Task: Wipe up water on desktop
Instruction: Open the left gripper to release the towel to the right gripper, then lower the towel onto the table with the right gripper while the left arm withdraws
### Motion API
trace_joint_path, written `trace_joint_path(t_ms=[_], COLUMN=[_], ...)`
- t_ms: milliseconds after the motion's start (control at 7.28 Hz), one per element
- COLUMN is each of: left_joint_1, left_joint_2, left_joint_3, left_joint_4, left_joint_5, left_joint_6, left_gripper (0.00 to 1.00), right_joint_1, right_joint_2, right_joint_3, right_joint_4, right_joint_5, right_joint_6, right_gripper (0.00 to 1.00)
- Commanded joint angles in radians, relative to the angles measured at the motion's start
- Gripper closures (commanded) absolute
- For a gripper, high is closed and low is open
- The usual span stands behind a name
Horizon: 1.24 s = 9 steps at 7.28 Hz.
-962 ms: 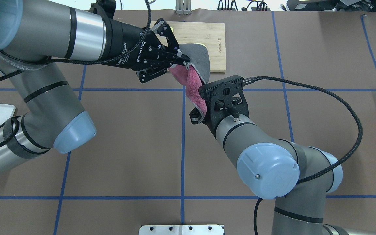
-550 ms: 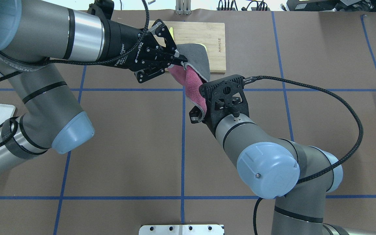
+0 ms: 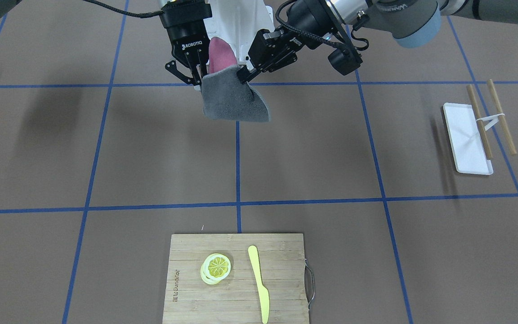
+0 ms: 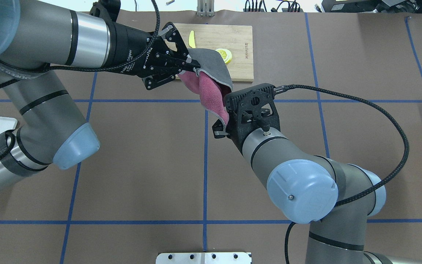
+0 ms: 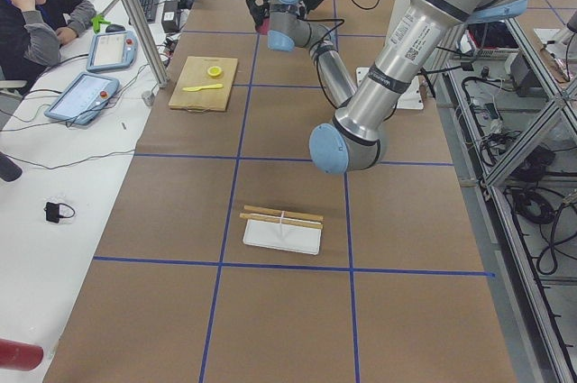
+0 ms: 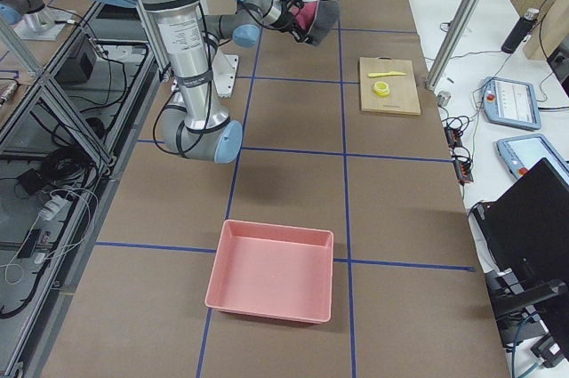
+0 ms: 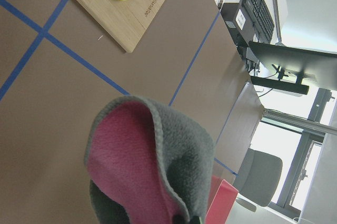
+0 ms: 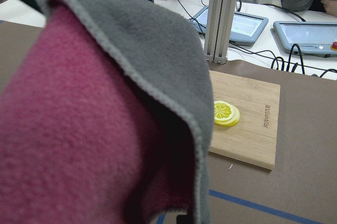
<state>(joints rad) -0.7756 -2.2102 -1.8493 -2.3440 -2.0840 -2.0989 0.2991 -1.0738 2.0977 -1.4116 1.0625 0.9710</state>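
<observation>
Your left gripper (image 4: 195,68) and right gripper (image 3: 198,74) are both pinched on the grey-pink cloth (image 4: 211,86) midair, so open the left gripper and let the right gripper take it alone.

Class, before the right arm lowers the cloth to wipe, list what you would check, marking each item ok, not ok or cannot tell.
1. Left claw shut on cloth: ok.
2. Right claw shut on cloth: ok.
3. Cloth touching the desktop: not ok, it hangs above.
4. Water patch located: cannot tell, none shows.
5. Cutting board and lemon slice apart from cloth: ok.
</observation>
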Motion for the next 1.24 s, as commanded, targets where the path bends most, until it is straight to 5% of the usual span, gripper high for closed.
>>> trace_joint_path(t_ms=[0, 275, 550, 824, 1099], left_joint_1=[-0.022, -0.045, -0.086, -0.149, -0.233], left_joint_2=[0.012, 0.053, 0.092, 0.119, 0.144], left_joint_3=[0.005, 0.005, 0.005, 0.007, -0.01], left_joint_4=[0.0, 0.0, 0.0, 0.003, 0.177], left_joint_5=[0.001, 0.001, 0.001, -0.013, -0.066], left_joint_6=[0.016, 0.159, 0.267, 0.314, 0.551], left_gripper=[0.82, 0.49, 0.03, 0.02, 0.02], right_joint_1=[0.0, 0.0, 0.0, 0.009, 0.038], right_joint_2=[0.0, 0.0, 0.0, 0.0, -0.005], right_joint_3=[0.001, 0.001, 0.002, 0.002, 0.001], right_joint_4=[-0.001, -0.001, -0.001, -0.003, -0.013], right_joint_5=[0.001, 0.001, -0.001, 0.001, 0.004], right_joint_6=[0.0, 0.0, 0.0, -0.002, -0.002], right_gripper=[1.0, 1.0, 1.0, 1.0, 1.0])
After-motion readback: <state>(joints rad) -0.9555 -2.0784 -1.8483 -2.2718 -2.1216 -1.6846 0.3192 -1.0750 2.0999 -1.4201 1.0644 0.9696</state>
